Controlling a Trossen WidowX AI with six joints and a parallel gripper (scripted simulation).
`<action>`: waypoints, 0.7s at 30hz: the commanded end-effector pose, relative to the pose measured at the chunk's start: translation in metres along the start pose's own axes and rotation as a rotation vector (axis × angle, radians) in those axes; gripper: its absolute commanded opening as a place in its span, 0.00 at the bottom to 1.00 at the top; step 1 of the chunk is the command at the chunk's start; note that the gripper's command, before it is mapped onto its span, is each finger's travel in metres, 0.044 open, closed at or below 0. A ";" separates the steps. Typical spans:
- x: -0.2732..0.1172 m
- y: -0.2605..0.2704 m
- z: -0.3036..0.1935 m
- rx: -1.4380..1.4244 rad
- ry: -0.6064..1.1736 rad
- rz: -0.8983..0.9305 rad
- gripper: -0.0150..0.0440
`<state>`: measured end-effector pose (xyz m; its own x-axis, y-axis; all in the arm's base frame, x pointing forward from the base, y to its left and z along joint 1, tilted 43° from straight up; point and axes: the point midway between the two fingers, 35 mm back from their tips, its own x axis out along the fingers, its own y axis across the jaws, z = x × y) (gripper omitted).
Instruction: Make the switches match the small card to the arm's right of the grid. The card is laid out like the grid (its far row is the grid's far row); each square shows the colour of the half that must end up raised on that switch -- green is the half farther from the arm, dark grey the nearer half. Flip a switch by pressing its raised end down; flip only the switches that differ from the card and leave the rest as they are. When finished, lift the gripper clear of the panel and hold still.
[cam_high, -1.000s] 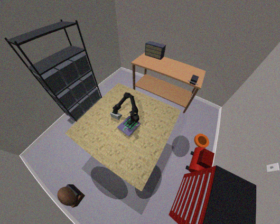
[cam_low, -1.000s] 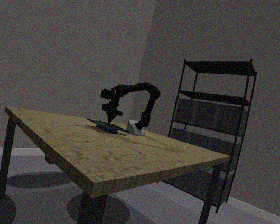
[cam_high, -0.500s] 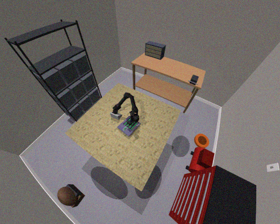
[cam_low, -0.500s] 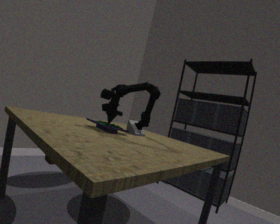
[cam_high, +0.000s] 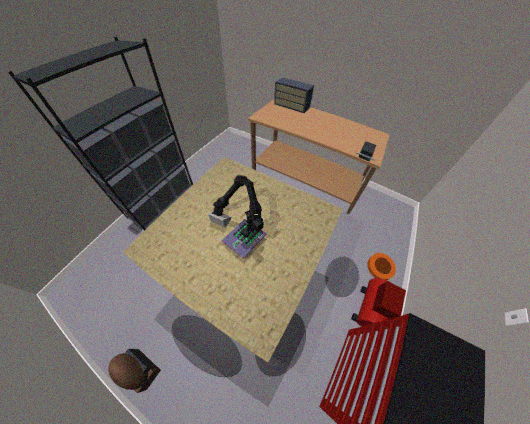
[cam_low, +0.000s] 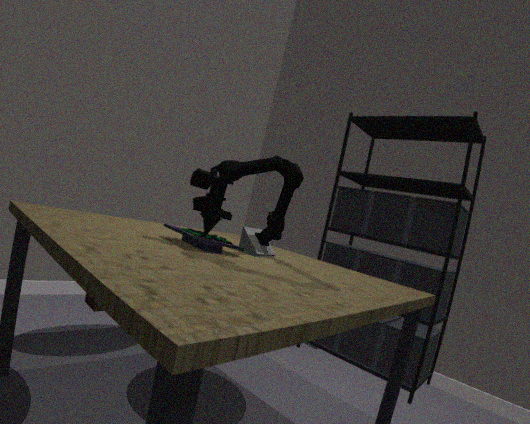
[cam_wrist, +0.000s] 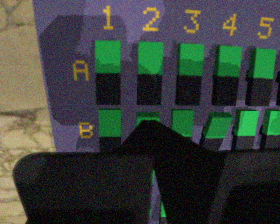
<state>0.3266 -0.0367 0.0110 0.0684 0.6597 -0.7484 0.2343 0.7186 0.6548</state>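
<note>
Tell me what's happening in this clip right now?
A single black robot arm on a wooden table is working a purple panel of green-and-grey rocker switches. Its tool is shut, holds nothing, and points down at row B, with its tip over switch B2. Row A's switches are in view beyond it; B4 looks tilted differently from its neighbours. The reference card is out of view in the wrist picture.
</note>
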 end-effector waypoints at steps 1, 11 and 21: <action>0.001 0.000 0.000 0.005 0.000 0.003 0.25; 0.002 0.000 0.000 0.005 0.000 0.003 0.25; 0.004 0.000 0.000 0.005 0.000 0.003 0.25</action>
<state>0.3273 -0.0352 0.0091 0.0700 0.6588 -0.7491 0.2335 0.7192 0.6544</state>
